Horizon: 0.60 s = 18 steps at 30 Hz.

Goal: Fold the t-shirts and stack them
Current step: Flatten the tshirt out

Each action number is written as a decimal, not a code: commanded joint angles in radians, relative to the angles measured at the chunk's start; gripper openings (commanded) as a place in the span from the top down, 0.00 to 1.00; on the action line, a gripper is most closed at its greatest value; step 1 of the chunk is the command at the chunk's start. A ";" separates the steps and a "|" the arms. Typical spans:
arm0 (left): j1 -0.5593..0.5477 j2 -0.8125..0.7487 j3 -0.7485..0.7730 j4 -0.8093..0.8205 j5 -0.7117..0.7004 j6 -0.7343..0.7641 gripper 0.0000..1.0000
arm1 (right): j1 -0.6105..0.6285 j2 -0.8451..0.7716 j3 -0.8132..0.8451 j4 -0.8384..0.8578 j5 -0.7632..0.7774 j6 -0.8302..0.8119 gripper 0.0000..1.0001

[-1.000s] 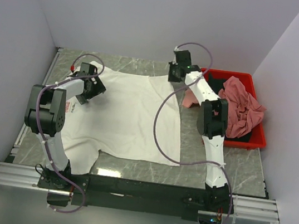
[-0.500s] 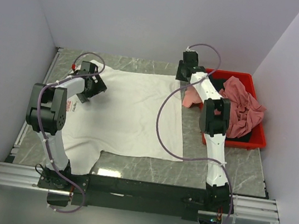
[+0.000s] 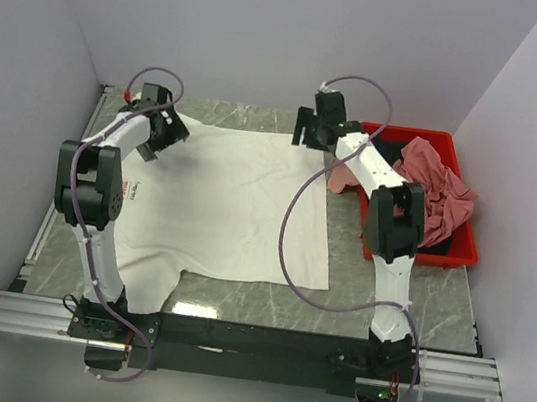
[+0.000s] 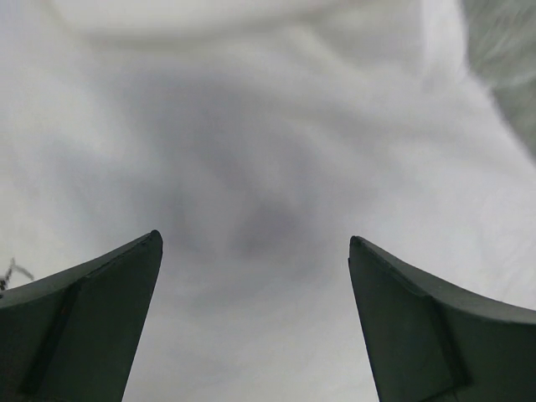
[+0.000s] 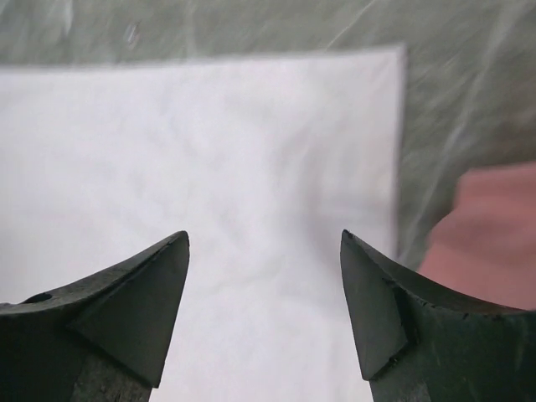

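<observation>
A large white cotton t-shirt (image 3: 233, 201) is lying spread almost flat on the grey marbled desk (image 3: 384, 309), with soft shallow wrinkles across its body. A small red-and-white printed graphic (image 3: 129, 191) is showing at its left edge. One sleeve is trailing toward the near side.

The left end effector (image 3: 164, 132) is hovering over the far-left corner of this shirt, with its two dark fingers spread wide and nothing between them. In the left wrist view, blurred white cloth is filling the space directly beneath and ahead of the fingers. Whether the tips are touching the cloth cannot be told.

The right end effector (image 3: 305, 136) is hanging over the shirt's far edge near its far-right corner, its fingers likewise parted and gripping nothing. From its wrist camera, the white cloth is stretching out below and ahead of the fingertips. The shirt's square corner is sitting ahead and to the right, and bare desk is showing beyond it.

Just right of that end effector, a piece of light pink cloth (image 3: 341, 177) is lying beside the shirt's edge. Farther right, crumpled dusty rose t-shirts (image 3: 434, 190) are heaping in a red plastic bin (image 3: 464, 259), well apart from both end effectors.
</observation>
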<state>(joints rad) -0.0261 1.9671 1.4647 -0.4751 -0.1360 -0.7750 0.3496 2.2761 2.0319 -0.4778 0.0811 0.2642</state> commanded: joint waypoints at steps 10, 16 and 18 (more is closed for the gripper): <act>0.167 0.278 0.480 -0.086 -0.021 0.092 0.01 | 0.140 -0.251 -0.400 0.071 -0.130 0.090 0.21; 0.219 0.389 0.632 -0.050 -0.010 0.164 0.01 | 0.141 -0.300 -0.524 0.077 -0.165 0.087 0.22; 0.221 0.414 0.674 -0.022 0.003 0.192 0.01 | 0.141 -0.309 -0.541 0.061 -0.153 0.081 0.23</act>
<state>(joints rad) 0.1989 2.3547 2.0605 -0.5365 -0.1535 -0.6571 0.4961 2.0449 1.5036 -0.4358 -0.0715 0.3473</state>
